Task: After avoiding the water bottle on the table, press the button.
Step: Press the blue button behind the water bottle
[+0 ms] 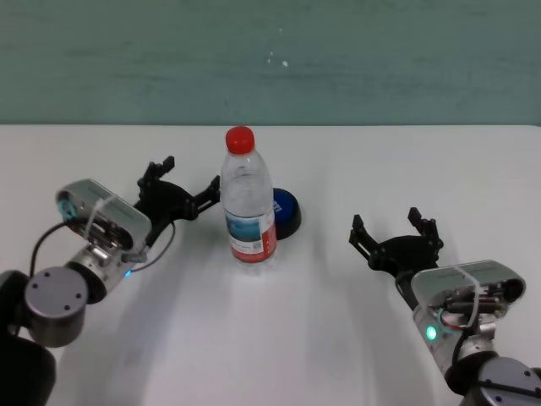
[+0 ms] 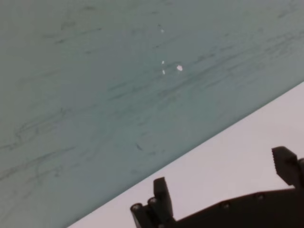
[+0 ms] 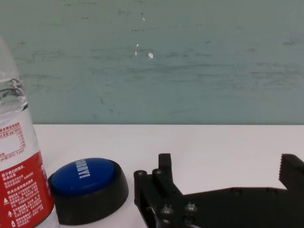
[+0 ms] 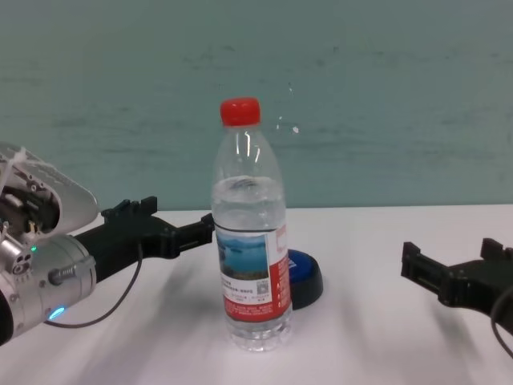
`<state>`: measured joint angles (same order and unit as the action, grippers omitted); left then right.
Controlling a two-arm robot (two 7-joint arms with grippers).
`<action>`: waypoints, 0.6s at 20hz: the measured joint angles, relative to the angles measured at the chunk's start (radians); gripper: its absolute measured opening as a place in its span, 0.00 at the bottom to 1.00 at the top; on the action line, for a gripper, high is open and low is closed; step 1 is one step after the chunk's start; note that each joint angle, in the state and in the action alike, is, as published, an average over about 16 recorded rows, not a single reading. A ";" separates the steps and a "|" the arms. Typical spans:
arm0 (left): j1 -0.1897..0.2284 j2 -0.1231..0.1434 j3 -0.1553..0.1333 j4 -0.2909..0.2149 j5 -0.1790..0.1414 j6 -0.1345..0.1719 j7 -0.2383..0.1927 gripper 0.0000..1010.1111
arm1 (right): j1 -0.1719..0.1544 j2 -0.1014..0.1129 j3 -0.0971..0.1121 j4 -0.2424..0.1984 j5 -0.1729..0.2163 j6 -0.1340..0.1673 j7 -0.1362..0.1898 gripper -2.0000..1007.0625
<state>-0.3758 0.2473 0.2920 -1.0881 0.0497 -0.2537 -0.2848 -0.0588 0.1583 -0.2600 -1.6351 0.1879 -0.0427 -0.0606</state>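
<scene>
1. The water bottle (image 1: 249, 203) stood upright near the middle of the white surface (image 1: 406, 169), red cap on. The button (image 1: 286, 211) sat just behind it toward 1 o'clock, touching or nearly touching the bottle's base; the head view could not settle which. From the robot's side the bottle hid the left part of the blue dome.

2. The left gripper (image 1: 184, 190) hovered at about 9 o'clock of the bottle, its fingers spread apart and holding nothing. One fingertip reached close to the bottle's side; whether it touched could not be told. In the left wrist view only wall and bare surface lay ahead of it, so it did not appear aimed at the button.

3. The right gripper (image 1: 396, 232) hovered at about 4 o'clock of the button, well apart from it, also spread wide and empty. In the right wrist view the button (image 3: 88, 187) showed unobstructed beside the bottle (image 3: 21, 180), so this arm seemed to have the clearer line.

4. Judged from this layout, the step in hand was the approach: the button looked unpressed, with neither gripper over it.

5. The next move probably called for reaching the dome from its open side, at 3 o'clock, or from above and behind, keeping clear of the bottle.

6. The press itself would call for a straight downward push on the dome's centre, likely easier with the fingers drawn together. A sideways brush against the tall, narrow bottle could tip it.
</scene>
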 joint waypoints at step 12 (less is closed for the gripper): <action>0.038 0.013 -0.010 -0.057 0.004 0.018 0.011 0.99 | 0.000 0.000 0.000 0.000 0.000 0.000 0.000 1.00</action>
<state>-0.3381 0.2602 0.2819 -1.1448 0.0539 -0.2356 -0.2741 -0.0588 0.1583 -0.2600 -1.6351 0.1879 -0.0427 -0.0605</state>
